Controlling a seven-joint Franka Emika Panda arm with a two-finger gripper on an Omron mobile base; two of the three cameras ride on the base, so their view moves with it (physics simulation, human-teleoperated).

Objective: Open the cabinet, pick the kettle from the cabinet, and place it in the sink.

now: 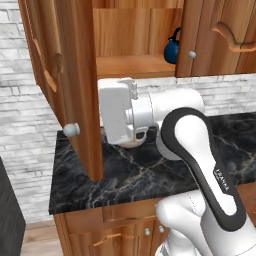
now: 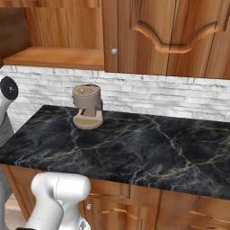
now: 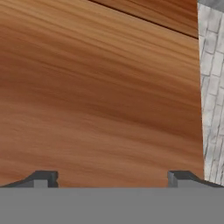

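My end effector (image 3: 112, 179) has its fingers spread wide, empty, facing the swung-out door (image 1: 80, 90) of the cabinet (image 1: 130, 37). The kettle (image 1: 171, 49) sits at the shelf's right end. I should back clear of the door, then reach in level.

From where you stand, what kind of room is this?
A kitchen, rendered rather than real: a wooden wall cabinet with one door swung open and a blue kettle on its shelf, a black marble counter, and a coffee machine against the white brick wall.
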